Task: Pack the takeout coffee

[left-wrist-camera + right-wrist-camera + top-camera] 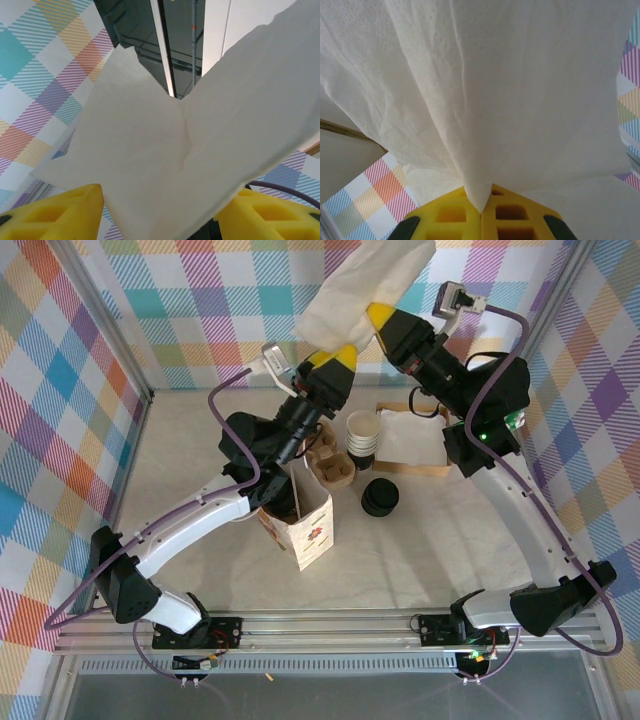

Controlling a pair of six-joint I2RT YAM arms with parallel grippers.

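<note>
While the right hand [383, 317] is clenched on a white napkin [365, 285] high above the back of the bench [450, 550], the left hand [335, 360] sits just below it at the sheet's lower edge. Seen from the right wrist, the two yellow fingers [512, 215] meet with a fold of the napkin pinched in the seam between them. Seen from the left wrist, the left hand is released: its fingers stand well apart and the napkin hangs down between them, unclamped.

Below, a paper bag [312, 525] stands upright and open near the middle of the bench. A pulp cup carrier [332, 468] lies just behind the bag, beside a stack of white-rimmed cups [362, 433]. A brown tray [440, 470] holds more napkins further right. A round black-topped thing [380, 497] stands right of the bag – from above I cannot tell whether it is the takeout coffee or loose lids. The bag's mouth is too dark to show what is inside.
</note>
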